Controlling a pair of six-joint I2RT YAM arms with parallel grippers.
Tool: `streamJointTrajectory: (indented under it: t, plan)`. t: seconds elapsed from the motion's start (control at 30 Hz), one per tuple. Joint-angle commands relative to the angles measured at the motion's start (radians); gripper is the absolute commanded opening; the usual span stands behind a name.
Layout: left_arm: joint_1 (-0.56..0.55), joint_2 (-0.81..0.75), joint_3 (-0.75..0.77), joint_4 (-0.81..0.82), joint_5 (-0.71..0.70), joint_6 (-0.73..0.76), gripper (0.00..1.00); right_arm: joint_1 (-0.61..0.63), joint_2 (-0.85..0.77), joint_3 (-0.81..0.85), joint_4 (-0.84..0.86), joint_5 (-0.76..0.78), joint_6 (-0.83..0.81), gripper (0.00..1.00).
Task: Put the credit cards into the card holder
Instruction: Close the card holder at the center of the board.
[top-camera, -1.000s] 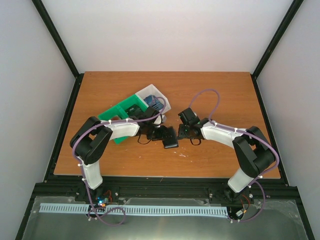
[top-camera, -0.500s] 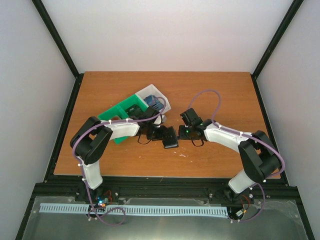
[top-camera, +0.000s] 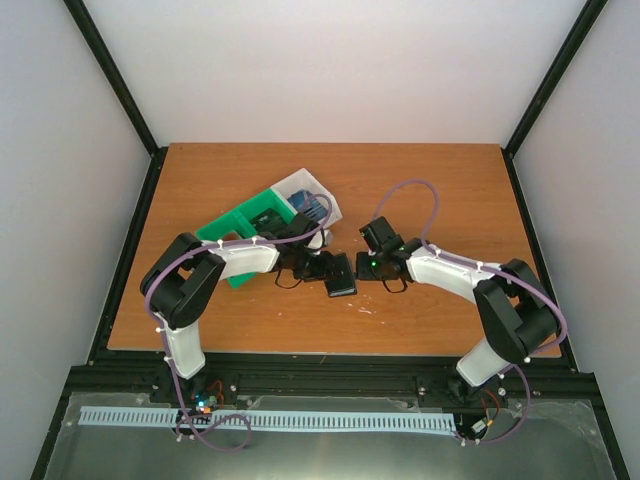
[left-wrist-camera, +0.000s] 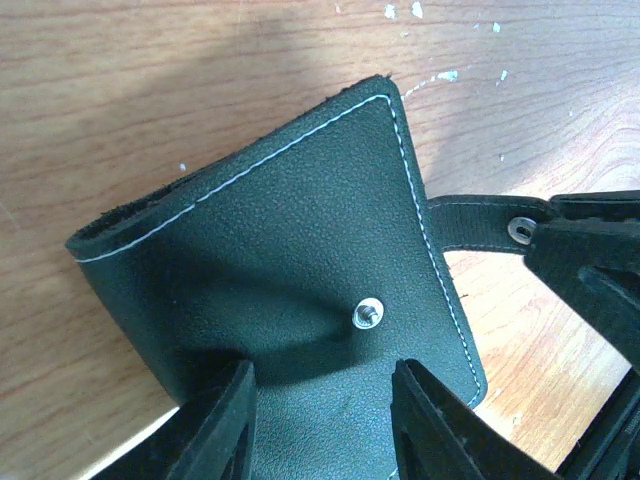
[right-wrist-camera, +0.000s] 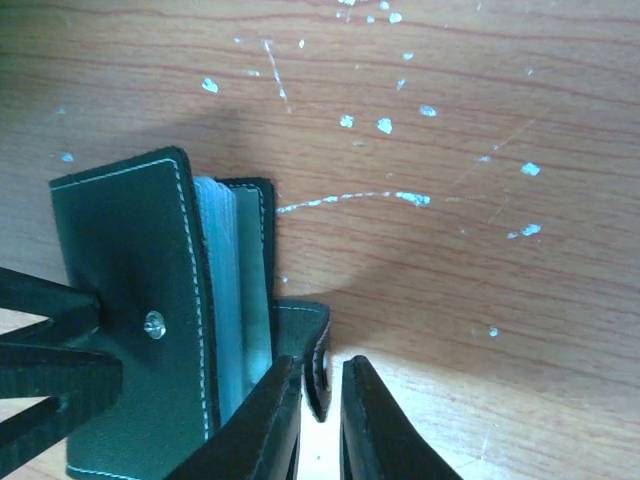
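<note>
Our left pincer (left-wrist-camera: 322, 380) is part open over the black card holder (top-camera: 340, 274) at the middle of the desk (top-camera: 450, 190), near-right of the green bin (top-camera: 250, 225). Our right pincer (right-wrist-camera: 322, 375) pinches its snap tab (right-wrist-camera: 318, 365).

**Black card holder part open, cards in the bin**

The card holder (top-camera: 340, 275) is a black grained wallet with white stitching, lying near the middle of the worktop (top-camera: 440, 190). Its front cover carries a metal snap stud (left-wrist-camera: 368, 314) and stands ajar, so the grey-blue sleeves (right-wrist-camera: 235, 290) show edge-on. The snap tab (left-wrist-camera: 478, 222) is unfastened and stretches out sideways, its end between the fingers of the right hand (right-wrist-camera: 320, 368). Blue credit cards (top-camera: 310, 209) lie in the white end compartment of the green and white bin (top-camera: 250, 215), just beyond the holder. How many there are cannot be told.
</note>
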Motion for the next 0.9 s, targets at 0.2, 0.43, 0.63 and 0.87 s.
streamJointTrajectory:
  t: [0.2,0.43,0.63,0.87]
  plan:
    - [-0.010,0.054,-0.013,-0.049,-0.032,0.020,0.40,-0.005,0.014,0.005,0.016,0.010,-0.006,0.03]
    - [-0.010,0.054,-0.010,-0.049,-0.035,0.020,0.40,-0.005,-0.018,0.017,-0.009,0.001,-0.012,0.16]
    - [-0.010,0.058,-0.010,-0.047,-0.031,0.022,0.40,-0.005,-0.031,0.012,-0.011,0.007,-0.013,0.08]
    - [-0.011,0.059,-0.014,-0.043,-0.032,0.020,0.40,-0.005,-0.009,0.001,0.010,-0.014,-0.012,0.03]
